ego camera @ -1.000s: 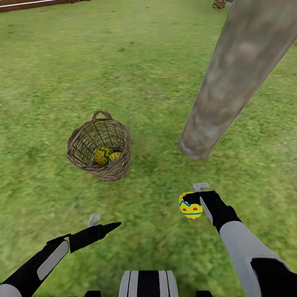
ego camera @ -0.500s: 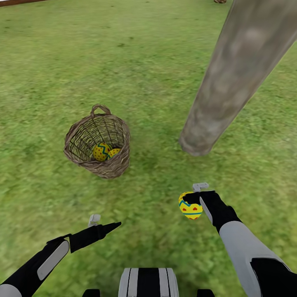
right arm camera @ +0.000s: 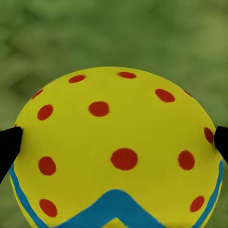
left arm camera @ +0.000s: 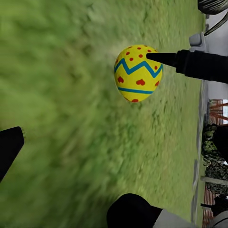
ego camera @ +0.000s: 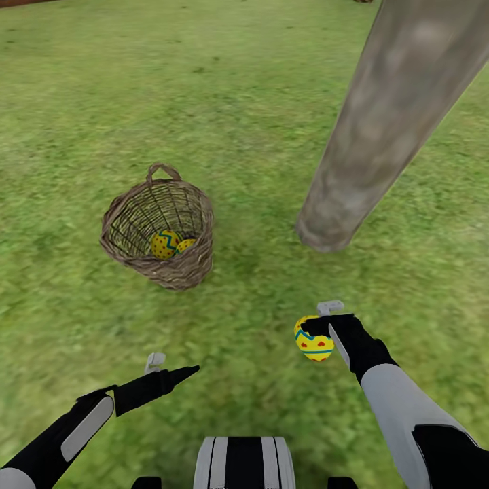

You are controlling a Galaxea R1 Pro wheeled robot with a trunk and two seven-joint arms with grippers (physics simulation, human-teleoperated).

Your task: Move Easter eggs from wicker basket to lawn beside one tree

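Observation:
On the lawn (ego camera: 258,102) stands the wicker basket (ego camera: 178,270), with two Easter eggs (ego camera: 165,243) lying together inside. My right gripper (ego camera: 316,333) is shut on the third egg (ego camera: 314,343) and holds it above the grass, short of the tree trunk's (ego camera: 380,136) base. In the right wrist view this egg (right arm camera: 118,147) sits between both fingertips (right arm camera: 8,145). The left wrist view has the held egg (left arm camera: 137,73) and the right gripper (left arm camera: 159,58) across the grass. My left gripper (ego camera: 185,371) is open and holds nothing, low and nearer to me than the basket.
The trunk leans up and to the right from its base (ego camera: 326,234). Open grass lies between basket, trunk and my arms. A strip of brown fence (ego camera: 20,2) shows at the far left corner. My trunk (ego camera: 243,465) is at the bottom middle.
The whole head view has shifted a little, so basket and trunk base sit slightly higher. Both arms keep their pose, and the right one still holds its egg.

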